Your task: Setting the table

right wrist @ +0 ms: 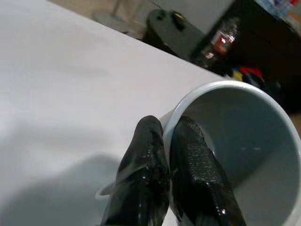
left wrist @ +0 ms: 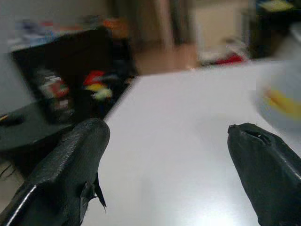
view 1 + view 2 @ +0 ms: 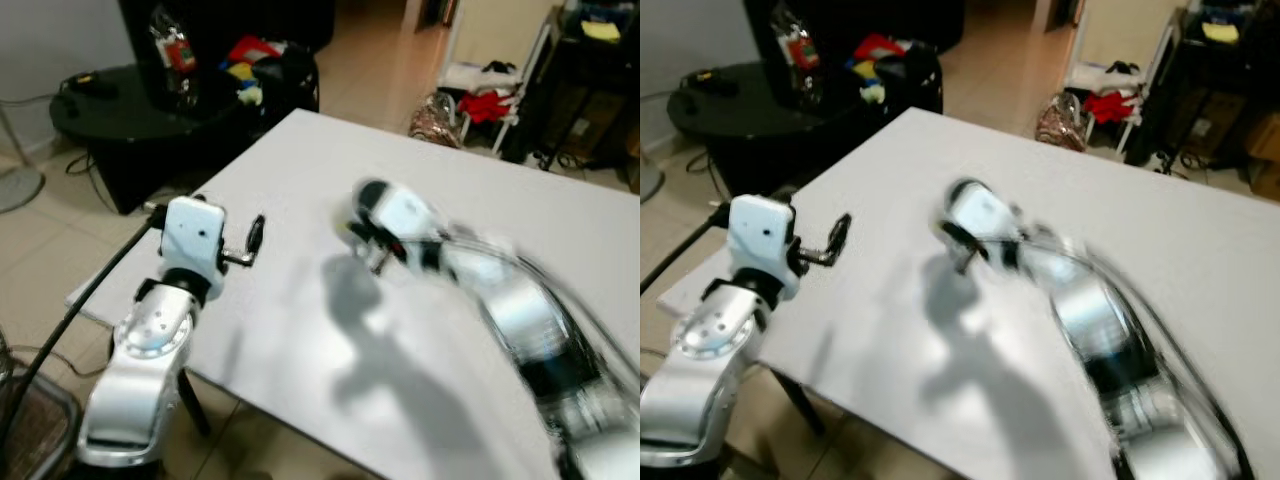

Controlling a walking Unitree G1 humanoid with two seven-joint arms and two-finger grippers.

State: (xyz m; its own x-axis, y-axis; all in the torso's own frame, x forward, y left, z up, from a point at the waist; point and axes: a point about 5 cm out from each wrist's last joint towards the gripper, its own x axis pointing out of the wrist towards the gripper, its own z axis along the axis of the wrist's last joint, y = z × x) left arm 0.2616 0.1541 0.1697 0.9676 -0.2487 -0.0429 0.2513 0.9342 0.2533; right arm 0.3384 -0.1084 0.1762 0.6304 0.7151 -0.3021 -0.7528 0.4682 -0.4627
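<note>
A white mug (image 1: 235, 141) hangs above the middle of the white table (image 3: 300, 330), tilted. My right gripper (image 1: 169, 155) is shut on its rim, with one finger inside the cup and one outside. In the eye views that arm is blurred, and the mug (image 3: 975, 212) shows as a pale shape over its shadow. My left gripper (image 3: 250, 243) is held over the table's left edge, open, with nothing between its fingers (image 2: 61, 174).
A black round side table (image 3: 120, 115) with a bottle (image 3: 172, 50) and coloured items stands beyond the far left corner. A rack with red cloth (image 3: 490, 105) and dark shelves stand at the back right. A black cable (image 3: 80, 300) runs by my left arm.
</note>
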